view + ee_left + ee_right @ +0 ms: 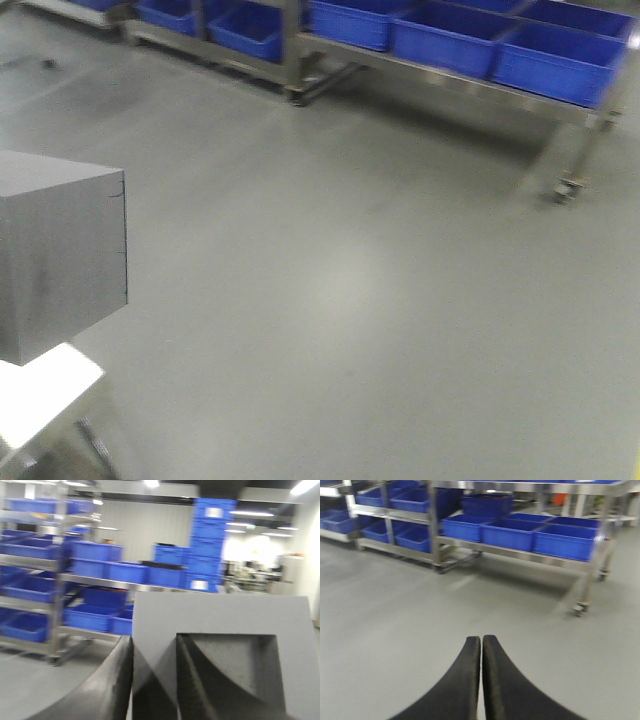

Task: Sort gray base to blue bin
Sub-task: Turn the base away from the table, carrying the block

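Gripping one wall of the gray base point(220, 615), the left pincer point(154, 647) has one finger inside the recess point(235, 670); the blue bin point(560, 55) lies ahead, well apart. The right pincer point(481, 647) is clenched, empty.

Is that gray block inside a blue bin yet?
Out: the gray base sits clamped in the left gripper; the blue bins stand on racks beyond.

Base point(60, 250): left part cut off by the front view's edge; underside cut off in the left wrist view.
Left pincer point(154, 642): fingers cover part of the base.
Bins point(450, 40) beyond the base: blurred, far row cut off by the top edge.
Bin labels point(214, 512): too blurred to read.
Right pincer point(481, 645): only finger ends in view.
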